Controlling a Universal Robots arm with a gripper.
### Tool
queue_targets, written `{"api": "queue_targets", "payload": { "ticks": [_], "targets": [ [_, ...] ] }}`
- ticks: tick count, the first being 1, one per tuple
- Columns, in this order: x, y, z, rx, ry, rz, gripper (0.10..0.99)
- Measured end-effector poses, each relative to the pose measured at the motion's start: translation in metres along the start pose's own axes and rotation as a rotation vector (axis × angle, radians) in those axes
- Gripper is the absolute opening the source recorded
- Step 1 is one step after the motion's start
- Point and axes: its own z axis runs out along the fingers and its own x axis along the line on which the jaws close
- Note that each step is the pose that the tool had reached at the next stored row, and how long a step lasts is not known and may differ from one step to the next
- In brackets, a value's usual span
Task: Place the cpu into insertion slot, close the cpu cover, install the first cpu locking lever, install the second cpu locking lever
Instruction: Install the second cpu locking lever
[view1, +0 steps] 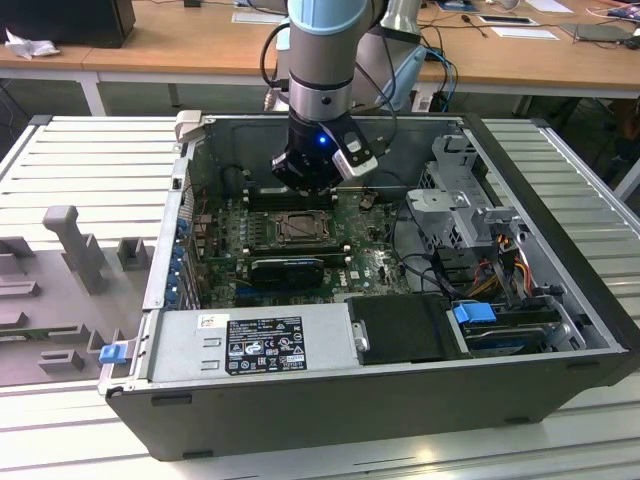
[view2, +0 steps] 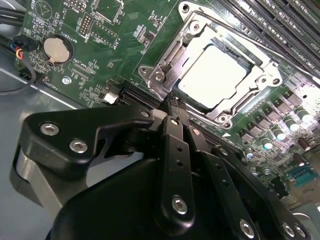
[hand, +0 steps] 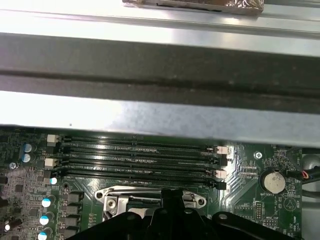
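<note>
Inside an open computer case, the cpu (view2: 212, 76) lies flat in the insertion slot (view2: 250, 95) on the green motherboard (view2: 95, 45), framed by the cpu cover (view2: 172, 60). The gripper (view2: 172, 102) hangs just above the socket's far edge, its fingers pressed together on nothing.

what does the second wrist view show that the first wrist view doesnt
Second wrist view: the cpu seated in the insertion slot, with the cpu cover lying flat around it.

First wrist view: the row of long black memory slots from end to end, white clips at their ends, and the case's metal wall above.

Both: the green motherboard, the round coin battery and the gripper close above the socket.
</note>
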Motion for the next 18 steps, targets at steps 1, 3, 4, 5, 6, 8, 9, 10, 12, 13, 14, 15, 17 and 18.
{"api": "queue_targets", "payload": {
  "ticks": [1,3,4,5,6,8,9,10,12,13,14,15,17,18],
  "targets": [
    [0.0,0.0,-0.0006,0.0,0.0,0.0,0.106],
    [0.0,0.0002,-0.0018,0.0,0.0,0.0,0.106],
    [-0.0001,0.0002,-0.0024,0.0,0.0,0.0,0.106],
    [-0.0001,0.0002,-0.0026,0.0,-0.0001,0.0,0.106],
    [-0.0001,-0.0005,-0.0028,0.0,0.0001,0.0,0.106],
    [0.0,-0.0012,-0.0028,0.0,0.0001,0.0,0.106],
    [0.0001,-0.0017,-0.0028,0.0,0.0,0.0,0.106],
    [0.0001,-0.0021,-0.0029,0.0,0.0,0.0,0.106],
    [0.0001,-0.0029,-0.0028,0.0,-0.0001,0.0,0.106],
    [0.0002,-0.003,-0.0028,0.0,-0.0001,0.0,0.106],
    [0.0002,-0.0032,-0.0029,0.0,0.0,0.0,0.106],
    [0.0002,-0.0034,-0.0029,0.0,0.0,0.0,0.106],
    [0.0002,-0.0042,-0.003,0.0,0.0001,0.0,0.106],
    [0.0002,-0.0047,-0.003,0.0,0.0,0.0,0.106]
  ]
}}
